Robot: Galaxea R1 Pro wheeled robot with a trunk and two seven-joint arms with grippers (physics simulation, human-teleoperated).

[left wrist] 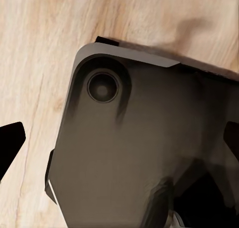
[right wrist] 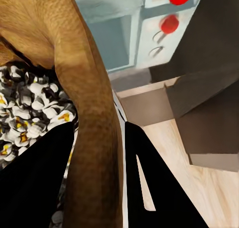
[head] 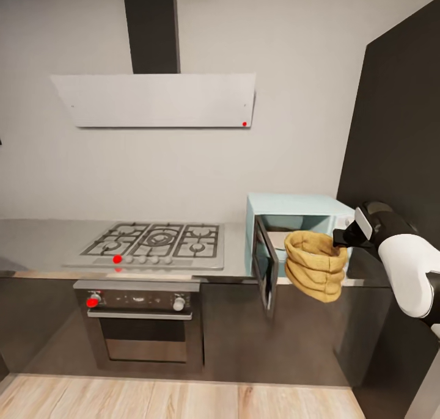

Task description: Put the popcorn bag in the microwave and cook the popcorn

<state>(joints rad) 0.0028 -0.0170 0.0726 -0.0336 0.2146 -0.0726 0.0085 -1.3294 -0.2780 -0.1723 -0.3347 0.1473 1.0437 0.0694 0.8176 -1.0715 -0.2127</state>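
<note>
Popcorn bag (head: 315, 265) clamped in right gripper (head: 340, 238) before open microwave (head: 293, 206); grey countertop (head: 36, 239), wood floor (head: 183, 397).

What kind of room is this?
A home kitchen, most likely: a gas hob set in the countertop, an oven below, a hood above, and a microwave beside it.

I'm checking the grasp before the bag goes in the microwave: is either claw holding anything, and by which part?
The right claw holds the popcorn bag by its rolled rim, one finger inside the mouth and one outside. The left is empty.
</note>
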